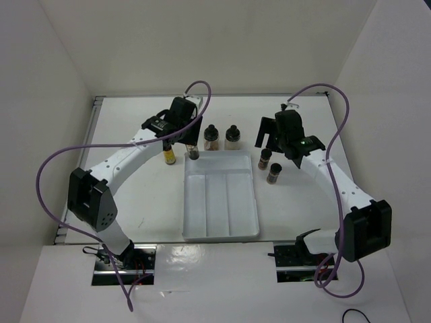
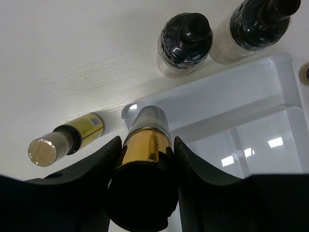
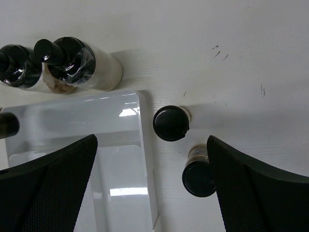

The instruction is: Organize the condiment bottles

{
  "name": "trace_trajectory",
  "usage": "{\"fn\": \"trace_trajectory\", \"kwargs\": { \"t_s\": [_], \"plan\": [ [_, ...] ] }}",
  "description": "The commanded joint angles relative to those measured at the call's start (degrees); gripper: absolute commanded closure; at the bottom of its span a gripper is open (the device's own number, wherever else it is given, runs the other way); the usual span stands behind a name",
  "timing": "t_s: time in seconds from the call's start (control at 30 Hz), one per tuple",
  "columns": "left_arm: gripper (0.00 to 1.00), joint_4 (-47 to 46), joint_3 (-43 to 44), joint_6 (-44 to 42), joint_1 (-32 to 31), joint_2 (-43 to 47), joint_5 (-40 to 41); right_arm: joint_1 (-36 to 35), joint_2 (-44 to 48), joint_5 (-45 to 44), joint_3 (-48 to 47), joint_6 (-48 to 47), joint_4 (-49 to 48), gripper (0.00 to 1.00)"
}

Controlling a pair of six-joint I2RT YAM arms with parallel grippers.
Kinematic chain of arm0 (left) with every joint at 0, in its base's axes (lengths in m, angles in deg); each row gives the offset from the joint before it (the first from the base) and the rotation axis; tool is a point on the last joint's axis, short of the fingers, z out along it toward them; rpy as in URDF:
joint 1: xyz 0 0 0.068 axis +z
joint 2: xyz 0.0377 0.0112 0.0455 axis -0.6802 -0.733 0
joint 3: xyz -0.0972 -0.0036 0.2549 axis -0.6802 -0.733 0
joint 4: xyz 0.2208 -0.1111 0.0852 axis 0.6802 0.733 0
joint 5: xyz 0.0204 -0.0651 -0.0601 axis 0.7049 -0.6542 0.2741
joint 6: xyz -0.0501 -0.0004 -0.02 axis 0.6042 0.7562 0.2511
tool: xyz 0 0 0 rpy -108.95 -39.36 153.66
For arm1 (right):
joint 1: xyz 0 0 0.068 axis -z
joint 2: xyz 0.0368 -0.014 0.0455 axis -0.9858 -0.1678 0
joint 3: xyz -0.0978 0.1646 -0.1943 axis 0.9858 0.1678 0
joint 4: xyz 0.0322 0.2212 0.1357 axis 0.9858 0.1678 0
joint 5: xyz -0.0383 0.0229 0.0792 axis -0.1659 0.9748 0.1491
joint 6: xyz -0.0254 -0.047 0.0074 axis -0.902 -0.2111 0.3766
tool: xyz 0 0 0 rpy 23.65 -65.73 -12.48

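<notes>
My left gripper (image 2: pixel 146 140) is shut on a bottle (image 2: pixel 145 154) with a black cap and amber band, held upright at the white tray's far left corner (image 1: pixel 193 153). A yellow-labelled bottle (image 1: pixel 170 156) stands on the table just left of it and also shows in the left wrist view (image 2: pixel 72 139). Two pale-filled bottles (image 1: pixel 211 136) (image 1: pixel 233 136) stand behind the tray. Two dark-filled bottles (image 1: pixel 265 159) (image 1: pixel 274 173) stand right of the tray. My right gripper (image 1: pixel 271 139) is open and empty above them; in its wrist view (image 3: pixel 154 193) both bottles (image 3: pixel 171 123) (image 3: pixel 199 176) lie between the fingers.
The white three-section tray (image 1: pixel 232 222) lies mid-table, also seen in the left wrist view (image 2: pixel 231 92) and the right wrist view (image 3: pixel 72 125); its sections hold nothing. White walls close off the left, back and right.
</notes>
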State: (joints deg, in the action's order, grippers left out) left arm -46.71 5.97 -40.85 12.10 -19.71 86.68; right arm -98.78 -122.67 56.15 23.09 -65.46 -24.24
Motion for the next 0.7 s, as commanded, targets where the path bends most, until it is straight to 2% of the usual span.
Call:
{"fn": "trace_trajectory", "kwargs": {
  "t_s": [0.0,0.37,0.53,0.67],
  "plan": [
    [1.00,-5.15,-0.97,-0.01,0.53,-1.28,-0.48,0.33,-0.15,0.83,0.09,0.36,-1.84,0.02],
    [0.96,-7.52,-4.14,0.52,0.53,-3.48,0.32,0.33,-3.40,1.36,0.09,-0.17,-2.37,0.02],
    [0.86,-8.14,-4.76,0.52,0.53,-4.53,0.84,0.33,-4.45,1.36,0.09,-0.17,-2.89,0.02],
    [0.66,-8.14,-4.76,0.52,0.53,-5.15,0.84,0.33,-4.45,1.36,0.09,-0.17,-2.89,0.02]
  ]
}}
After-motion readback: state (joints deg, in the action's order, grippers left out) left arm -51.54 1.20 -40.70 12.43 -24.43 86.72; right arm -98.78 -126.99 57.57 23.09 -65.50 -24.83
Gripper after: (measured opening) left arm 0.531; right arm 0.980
